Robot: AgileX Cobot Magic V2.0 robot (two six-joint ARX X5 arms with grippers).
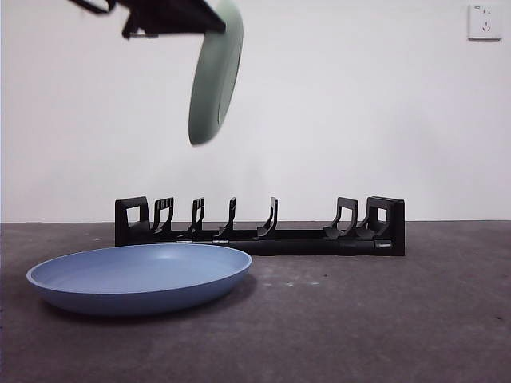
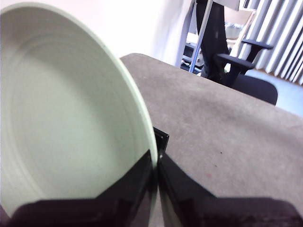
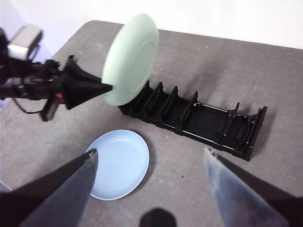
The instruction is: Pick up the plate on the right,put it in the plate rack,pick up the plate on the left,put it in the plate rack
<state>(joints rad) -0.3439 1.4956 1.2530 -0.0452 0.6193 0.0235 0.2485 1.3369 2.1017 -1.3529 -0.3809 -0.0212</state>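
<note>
Left wrist cam only: left gripper [image 2: 156,177] clamped tight on rim of green plate [image 2: 66,118], jaws pinching the edge; office chair [image 2: 232,61] past table end. Right wrist cam only: whole layout from above, right gripper [image 3: 149,165] spread wide, holding nothing, high over table. Front: green plate [image 1: 215,72] tilted near upright, in air above left end of plate rack [image 1: 259,227], well clear of prongs. Count: 2 plates, 1 rack, all slots empty. Blue plate [image 1: 140,278] flat on table [image 1: 383,319] just in front of rack's left part. Open tabletop to rack's right & front.
</note>
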